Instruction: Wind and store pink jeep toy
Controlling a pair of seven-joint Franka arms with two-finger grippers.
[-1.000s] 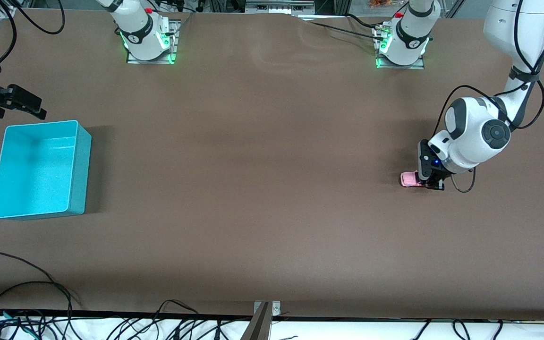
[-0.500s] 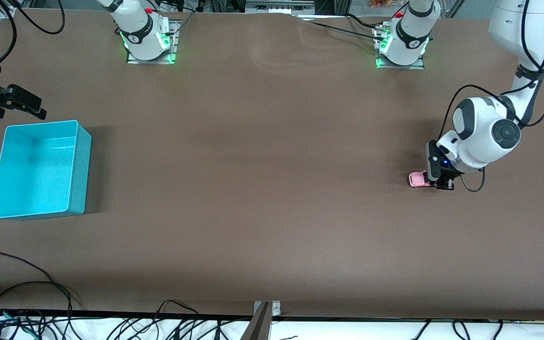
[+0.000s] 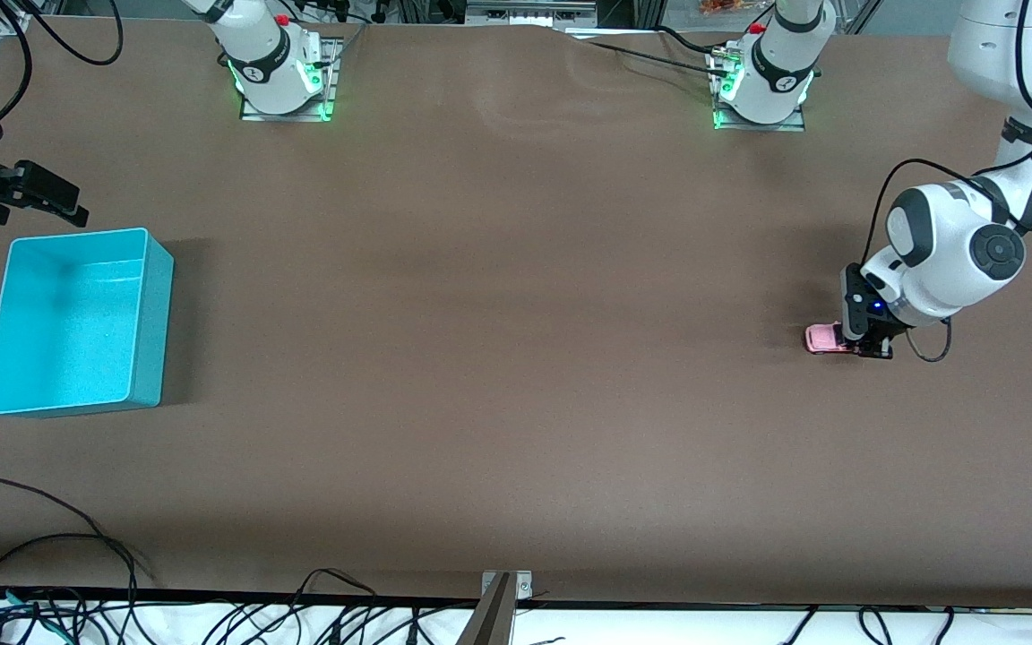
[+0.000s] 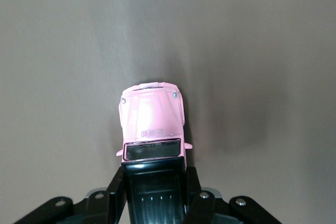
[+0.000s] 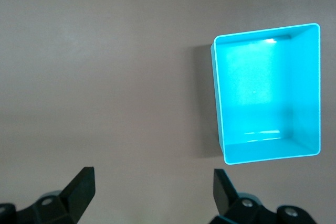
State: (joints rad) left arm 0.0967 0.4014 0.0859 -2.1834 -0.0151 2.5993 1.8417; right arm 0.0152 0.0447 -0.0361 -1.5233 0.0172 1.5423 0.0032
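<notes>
Front view: the left arm descends from the upper right corner of the frame, and the left gripper (image 3: 869,348) is down at the table (image 3: 516,358) in the right part of the frame, toward the left arm's end. The pink jeep toy (image 3: 824,339) sits on the table surface at this gripper; only its pink front end protrudes from under the black fingers. The turquoise bin (image 3: 150,322) stands at the left edge of the frame, toward the right arm's end, well apart from the toy. The right gripper (image 3: 48,199) waits at the upper left of the frame, above the bin in the picture, fingers spread wide and holding nothing.

Left wrist view: this view supplies detail the front view lacks. The pink jeep toy (image 4: 152,121) occupies the centre of the frame with its hood pointing toward the top. The left gripper (image 4: 155,182) is clamped on the rear body, one finger on each side of the black roof panel. The bin does not appear here.

Right wrist view: the turquoise bin (image 5: 217,103) lies in the right half of the frame, with only its turquoise floor showing inside. The right gripper (image 5: 152,184) shows two dark fingertips (image 5: 81,184) at the bottom edge, set far apart with bare table between them. The toy does not appear in this view.
</notes>
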